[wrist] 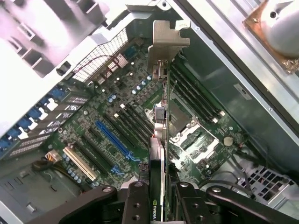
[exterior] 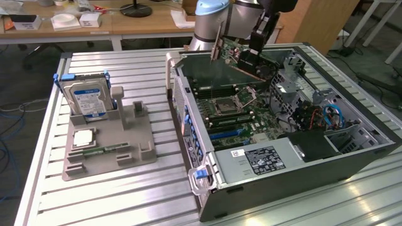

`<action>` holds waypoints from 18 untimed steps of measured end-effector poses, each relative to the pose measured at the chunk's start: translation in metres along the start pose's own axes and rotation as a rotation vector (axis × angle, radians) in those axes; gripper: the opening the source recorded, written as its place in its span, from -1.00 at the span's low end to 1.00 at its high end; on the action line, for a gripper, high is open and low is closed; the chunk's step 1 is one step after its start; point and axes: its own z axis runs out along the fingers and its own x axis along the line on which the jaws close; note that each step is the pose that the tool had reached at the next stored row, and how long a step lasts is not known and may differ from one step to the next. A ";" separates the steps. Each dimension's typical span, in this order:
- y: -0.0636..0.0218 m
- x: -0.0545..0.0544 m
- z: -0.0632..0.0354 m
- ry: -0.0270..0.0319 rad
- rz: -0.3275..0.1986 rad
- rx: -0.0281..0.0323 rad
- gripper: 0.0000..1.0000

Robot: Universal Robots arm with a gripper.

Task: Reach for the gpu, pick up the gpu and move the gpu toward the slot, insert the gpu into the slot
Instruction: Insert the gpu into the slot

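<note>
We see the claw [wrist: 161,189] pinching the thin dark circuit card with grey metal bracket [wrist: 166,44], held above the open black computer case [exterior: 295,174].

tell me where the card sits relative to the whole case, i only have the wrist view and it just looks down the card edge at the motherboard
Observer: The gripper holds the gpu over the far end of the open case, not yet seated in the board.
Operator: anything beside the case i should know about
Observer: A grey holder stands on the slatted table on the exterior view's left of the case, apart from it.
Operator: what's in it
Observer: A hard drive with blue rails stands upright at its far end.
</note>
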 end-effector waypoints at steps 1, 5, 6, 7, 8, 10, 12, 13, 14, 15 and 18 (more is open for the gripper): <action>0.0000 0.000 0.0001 0.0003 -0.014 0.0000 -0.48; 0.0000 0.000 0.0002 0.0019 -0.070 0.0004 -0.48; 0.0000 0.000 0.0002 0.0023 -0.085 0.0006 -0.48; 0.0000 0.000 0.0003 0.0026 -0.101 0.0006 -0.48; 0.0000 0.000 0.0003 0.0032 -0.119 0.0008 -0.48; 0.0000 0.000 0.0005 0.0043 -0.153 0.0007 -0.48; 0.0000 0.000 0.0006 0.0060 -0.189 0.0003 -0.48; 0.0000 0.000 0.0006 0.0068 -0.207 0.0001 -0.48; 0.0000 0.000 0.0008 0.0076 -0.226 -0.0002 -0.48; 0.0000 0.000 0.0008 0.0084 -0.244 -0.0004 -0.48; -0.0001 0.000 0.0010 0.0106 -0.298 -0.0008 -0.48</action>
